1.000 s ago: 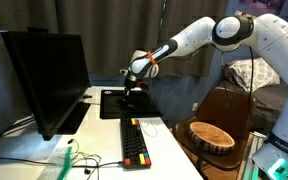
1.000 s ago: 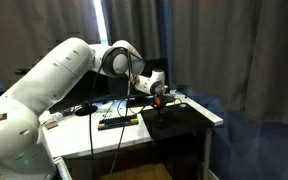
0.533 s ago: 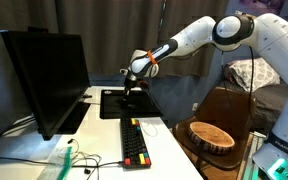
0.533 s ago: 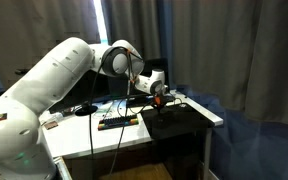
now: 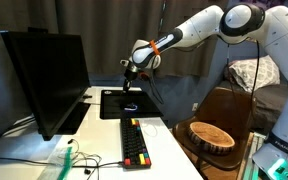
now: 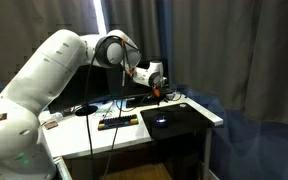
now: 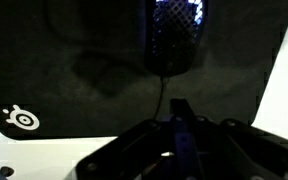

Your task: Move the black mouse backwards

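The black mouse (image 5: pixel 131 106) lies on the black square mouse pad (image 5: pixel 112 103) with a pale blue glint on top. It also shows in an exterior view (image 6: pixel 162 122). In the wrist view the mouse (image 7: pixel 172 40) sits at the top edge, its cable trailing toward the camera. My gripper (image 5: pixel 130 76) hangs above the mouse, clear of it, and also shows in an exterior view (image 6: pixel 157 94). In the wrist view its fingers (image 7: pixel 179 112) meet in one dark bar, shut and empty.
A long black keyboard (image 5: pixel 134 140) with red and yellow keys lies in front of the pad. A large dark monitor (image 5: pixel 46 75) stands beside it. A round slice of wood (image 5: pixel 212 135) rests on a chair off the desk. Curtains hang behind.
My gripper has risen from the mouse and now hangs well above it. The mouse stays on the pad.
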`<state>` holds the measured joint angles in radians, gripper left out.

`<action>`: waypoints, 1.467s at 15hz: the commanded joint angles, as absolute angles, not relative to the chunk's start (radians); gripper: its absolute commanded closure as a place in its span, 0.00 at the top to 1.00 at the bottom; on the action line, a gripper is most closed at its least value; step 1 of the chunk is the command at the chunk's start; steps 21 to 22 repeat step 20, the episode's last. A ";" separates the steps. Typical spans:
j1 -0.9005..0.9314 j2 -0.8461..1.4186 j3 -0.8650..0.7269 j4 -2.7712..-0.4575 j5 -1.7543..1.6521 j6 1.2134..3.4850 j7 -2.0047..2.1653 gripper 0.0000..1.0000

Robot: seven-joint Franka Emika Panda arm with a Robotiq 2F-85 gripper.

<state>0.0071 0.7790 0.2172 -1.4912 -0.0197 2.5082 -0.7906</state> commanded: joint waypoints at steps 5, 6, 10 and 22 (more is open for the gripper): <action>-0.023 0.513 0.228 -1.799 0.011 2.488 -0.725 0.47; -0.026 0.475 0.225 -1.845 0.020 2.506 -0.706 0.55; -0.052 0.328 0.234 -2.006 0.090 2.561 -0.653 0.82; -0.054 0.166 0.226 -2.176 0.319 2.669 -0.756 1.00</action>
